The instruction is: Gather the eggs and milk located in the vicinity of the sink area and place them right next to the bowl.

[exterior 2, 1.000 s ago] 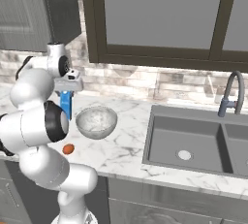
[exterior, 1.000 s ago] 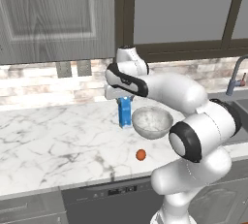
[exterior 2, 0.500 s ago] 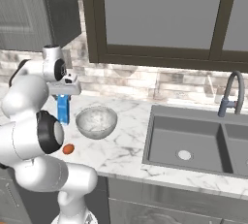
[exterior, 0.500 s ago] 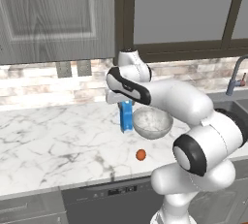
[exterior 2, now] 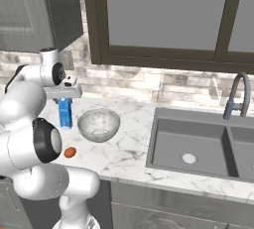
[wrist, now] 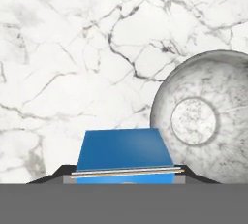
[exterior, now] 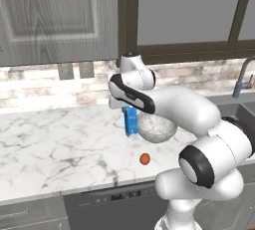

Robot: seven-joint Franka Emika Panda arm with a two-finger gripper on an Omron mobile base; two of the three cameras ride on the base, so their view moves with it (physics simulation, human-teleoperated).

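Gripper [exterior: 130, 108] clamped on the milk carton [exterior: 131, 122] from above, carton just at 9 o'clock of the bowl [exterior: 156, 128] on the counter. Judgement: set it flat, keep it upright, don't nudge the bowl rim, then release straight up. Egg [exterior: 145, 159] sits at 6 o'clock of the bowl. White marble countertop [exterior: 55, 144], brick backsplash, sink [exterior 2: 198, 146] well to the right.

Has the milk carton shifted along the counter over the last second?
Yes. The milk carton has shifted a little toward the front of the counter, still just left of the bowl, with the egg in front.
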